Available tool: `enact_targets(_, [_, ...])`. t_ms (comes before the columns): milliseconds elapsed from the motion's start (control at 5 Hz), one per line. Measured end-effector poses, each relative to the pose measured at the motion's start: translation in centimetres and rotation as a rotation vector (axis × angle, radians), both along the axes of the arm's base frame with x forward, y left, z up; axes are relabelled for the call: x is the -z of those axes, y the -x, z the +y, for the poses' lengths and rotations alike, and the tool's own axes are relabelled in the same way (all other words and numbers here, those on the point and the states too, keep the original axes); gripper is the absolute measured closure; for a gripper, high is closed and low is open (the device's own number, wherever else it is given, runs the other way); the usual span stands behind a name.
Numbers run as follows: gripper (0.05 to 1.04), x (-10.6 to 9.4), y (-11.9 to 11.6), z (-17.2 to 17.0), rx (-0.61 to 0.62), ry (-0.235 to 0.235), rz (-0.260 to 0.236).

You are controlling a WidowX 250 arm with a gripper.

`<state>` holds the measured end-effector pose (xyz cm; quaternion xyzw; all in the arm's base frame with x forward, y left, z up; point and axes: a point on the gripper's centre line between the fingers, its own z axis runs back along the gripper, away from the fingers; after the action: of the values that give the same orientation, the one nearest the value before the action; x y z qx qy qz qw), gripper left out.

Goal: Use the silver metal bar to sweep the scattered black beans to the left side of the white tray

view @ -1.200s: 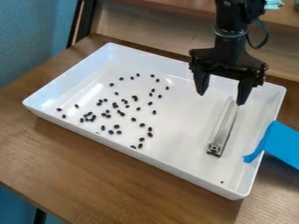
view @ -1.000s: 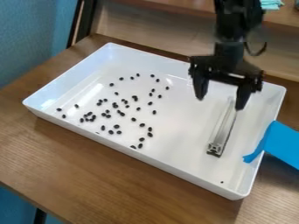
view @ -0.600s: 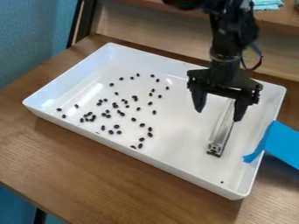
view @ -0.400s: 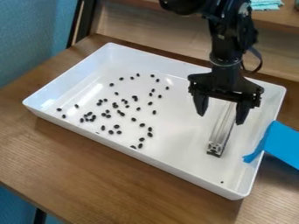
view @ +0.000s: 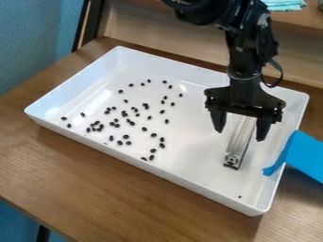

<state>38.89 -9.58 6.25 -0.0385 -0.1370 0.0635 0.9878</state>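
The black gripper (view: 240,134) has its jaws spread wide, with nothing held between them. They stand astride the metal bar (view: 240,142) — one to the left of it in the view, one to the right — and a little apart from its sides. I cannot tell how near the tips are to the surface beneath the bar.

From this pose, care seems to call for keeping the bar centred between the jaws, with both tips at an even height. Any closing would best be slow and square to its long sides, so that neither tip nudges it first and turns it. A grip near the middle of its length would probably balance better than one near an end.

The bar lies flat in the white tray (view: 195,151), its long axis running from beneath the gripper towards the camera and slightly left, roughly in line with the tray's right-hand wall. Its slotted end faces the camera, and the spread of the jaws crosses its length.

To the right of the bar, a blue strip (view: 306,156) hangs over the tray's rim. Well to its left are many small dark beans (view: 146,105), loosely scattered. The wooden table (view: 95,179) carries the tray around the bar.
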Motion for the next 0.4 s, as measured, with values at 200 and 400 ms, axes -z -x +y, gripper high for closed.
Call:
enact_targets(200, [0.083, 1.40, -0.22, 0.15, -0.014, -0.015, 0.024])
enact_targets(400, [0.118, 1.31, -0.48, 0.19, -0.016, -0.020, 0.018])
